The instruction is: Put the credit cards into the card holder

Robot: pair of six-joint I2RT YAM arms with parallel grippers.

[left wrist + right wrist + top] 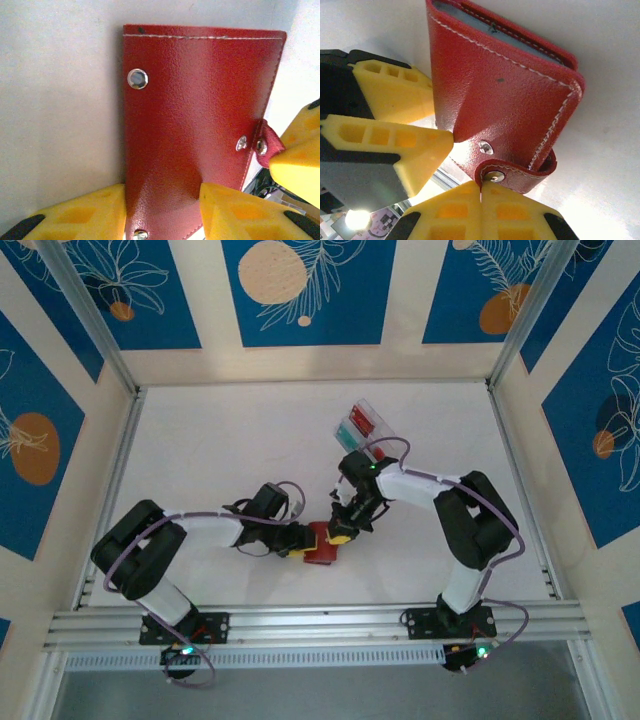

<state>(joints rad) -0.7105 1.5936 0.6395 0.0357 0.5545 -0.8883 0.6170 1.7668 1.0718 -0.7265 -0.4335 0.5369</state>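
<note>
The red card holder (195,110) is folded shut, with its stitched edge and snaps showing. My left gripper (162,192) is part open around its near end, one yellow finger against each side. In the top view the card holder (323,548) sits between both grippers near the table's front middle. My right gripper (481,187) is shut, its fingertips pinching the tip of the closing tab (520,175). The tab (267,145) curls away from the wallet body with its snap undone. A red credit card (362,421) and a teal one (347,432) lie in a clear box behind the right arm.
The clear plastic box (366,424) stands tilted at the back centre, close to the right arm's wrist. A white table top (230,440) is bordered by aluminium rails, with the front rail (320,625) under the arm bases.
</note>
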